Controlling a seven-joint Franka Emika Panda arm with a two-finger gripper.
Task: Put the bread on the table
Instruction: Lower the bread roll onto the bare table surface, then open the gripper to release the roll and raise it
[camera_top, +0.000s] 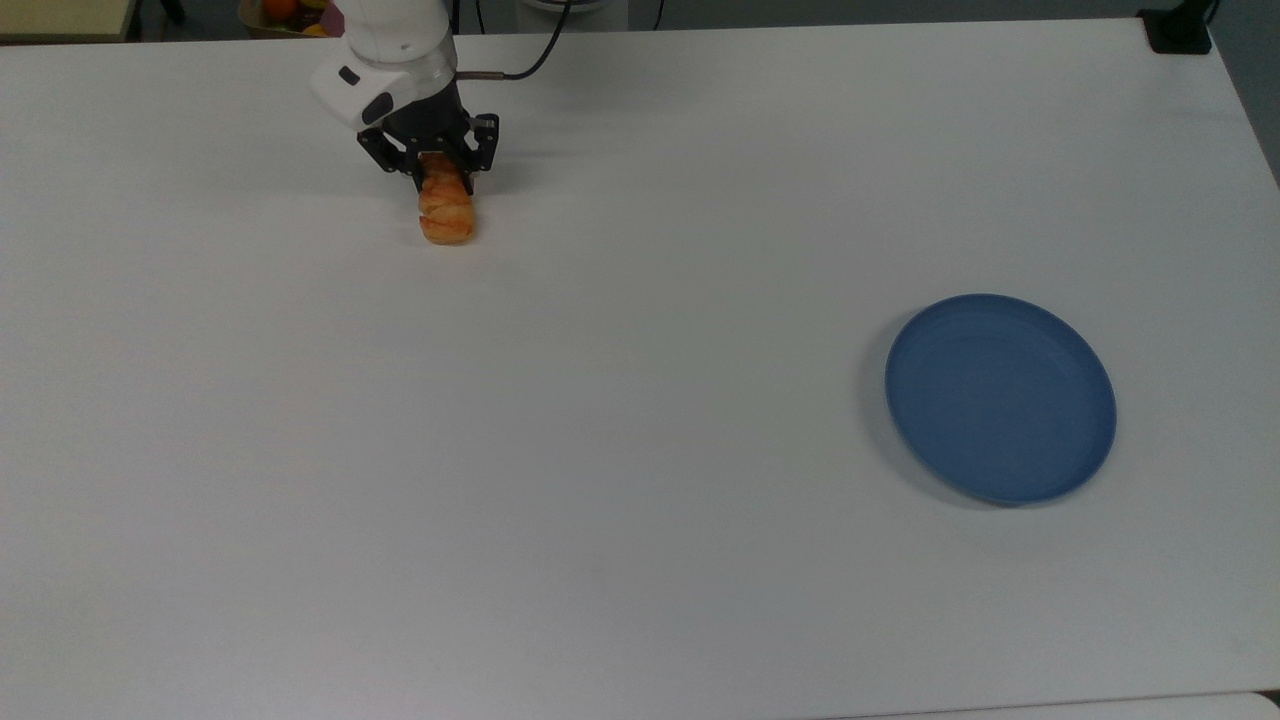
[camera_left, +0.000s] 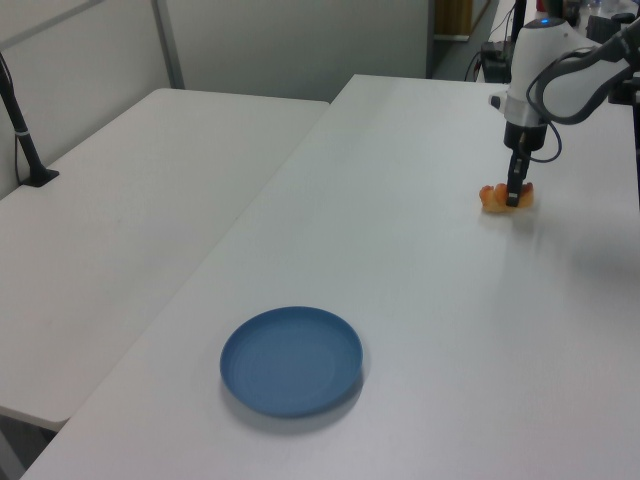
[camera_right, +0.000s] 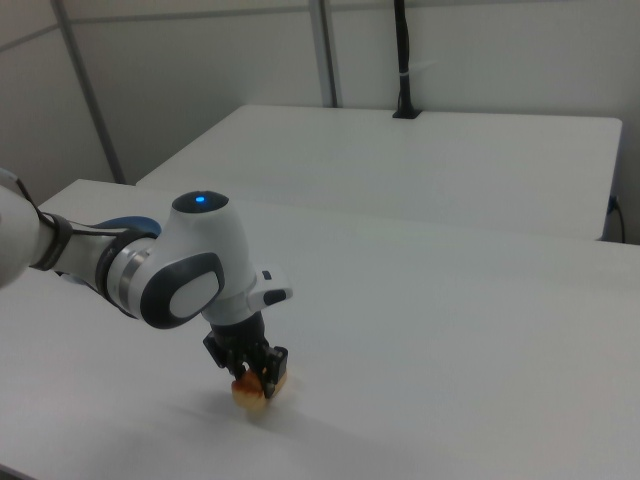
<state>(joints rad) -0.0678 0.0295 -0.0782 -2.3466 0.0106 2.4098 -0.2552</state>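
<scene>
Bread (camera_top: 446, 213) held just above the table (camera_top: 600, 420) near its far edge toward the top view's left, gripper (camera_top: 434, 176) directly above and closed around the bread's middle, plate (camera_top: 1000, 397) on the table well apart toward the top view's right, second table (camera_left: 130, 220) alongside at the left view's left.

Bread (camera_top: 445, 213): small oblong bun, golden-orange braided crust, glossy, paler along the sides. Held lengthwise, its underside just off the worktop (camera_top: 640, 450); the middle sits between the jaws, one end projects out past them toward the top view's bottom. In the left view the bread (camera_left: 497, 197) shows on both sides of the jaws, low over the surface. Worktop: large, plain white, matte, rectangular; the bread (camera_right: 249, 391) is held near its far edge in the top view.
</scene>
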